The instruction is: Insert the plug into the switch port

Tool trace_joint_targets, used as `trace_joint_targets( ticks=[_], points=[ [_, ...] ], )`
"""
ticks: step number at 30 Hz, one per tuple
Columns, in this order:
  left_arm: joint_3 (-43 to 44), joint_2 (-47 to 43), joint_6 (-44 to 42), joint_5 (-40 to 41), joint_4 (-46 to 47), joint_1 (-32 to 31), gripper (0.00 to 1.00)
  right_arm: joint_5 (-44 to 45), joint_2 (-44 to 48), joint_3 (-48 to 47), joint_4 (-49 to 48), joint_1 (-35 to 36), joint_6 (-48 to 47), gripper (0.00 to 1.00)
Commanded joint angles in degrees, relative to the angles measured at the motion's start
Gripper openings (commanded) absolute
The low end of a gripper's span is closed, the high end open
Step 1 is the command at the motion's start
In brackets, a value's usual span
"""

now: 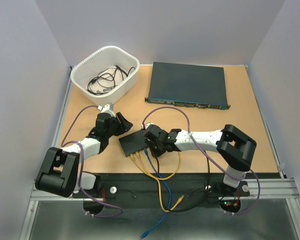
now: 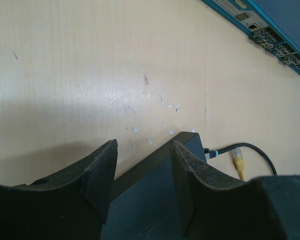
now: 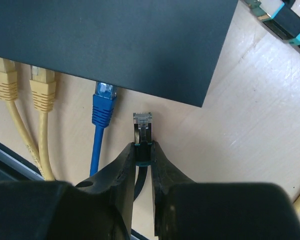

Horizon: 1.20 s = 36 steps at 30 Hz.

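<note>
The right pincer (image 3: 142, 150) is closed narrowly on the black-and-teal boot of the plug (image 3: 142, 121). The plug's clear tip is pointed at the near edge of the small black switch (image 3: 115, 40) and is held just short of it, not touching. Insertion is therefore judged not yet done: the plug is grasped and roughly lined up, and the last push into the switch port is left. The free port itself is hidden under the box's edge, so exact alignment cannot be confirmed. Just beside the plug's line a blue cable (image 3: 103, 102) is seated in the switch, with two yellow cables (image 3: 42, 87) further along; the blue boot is the nearest thing that could be fouled. The left pincer (image 2: 142, 150) is seen about half open in the air beside the switch's far edge, clear of the box and not bracing it. Well apart on the counter (image 1: 240, 115), a large network unit (image 1: 187, 82) and a white basket (image 1: 80, 67) of black cords are placed, out of the way.
</note>
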State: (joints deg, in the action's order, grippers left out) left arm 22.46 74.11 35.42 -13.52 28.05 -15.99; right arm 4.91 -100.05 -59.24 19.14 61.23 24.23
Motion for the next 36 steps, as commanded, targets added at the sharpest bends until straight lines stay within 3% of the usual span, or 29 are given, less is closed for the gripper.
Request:
trace_joint_targets(
  ticks=[1, 14, 36],
  points=[
    [1.19, -1.86, -1.14, -0.28, 2.18, 0.61, 0.57, 3.17, -2.6, -2.8, 2.31, 0.64, 0.03, 0.01],
    [4.43, 1.91, -1.93, -2.39, 1.92, 0.78, 0.57, 8.53, -5.24, -6.93, 5.03, 0.55, 0.03, 0.01],
    [10.68, 10.71, -2.2, -2.04, 0.16, 0.78, 0.54, 15.39, -16.66, -23.37, 21.37, -1.38, -1.2, 0.01]
  ],
)
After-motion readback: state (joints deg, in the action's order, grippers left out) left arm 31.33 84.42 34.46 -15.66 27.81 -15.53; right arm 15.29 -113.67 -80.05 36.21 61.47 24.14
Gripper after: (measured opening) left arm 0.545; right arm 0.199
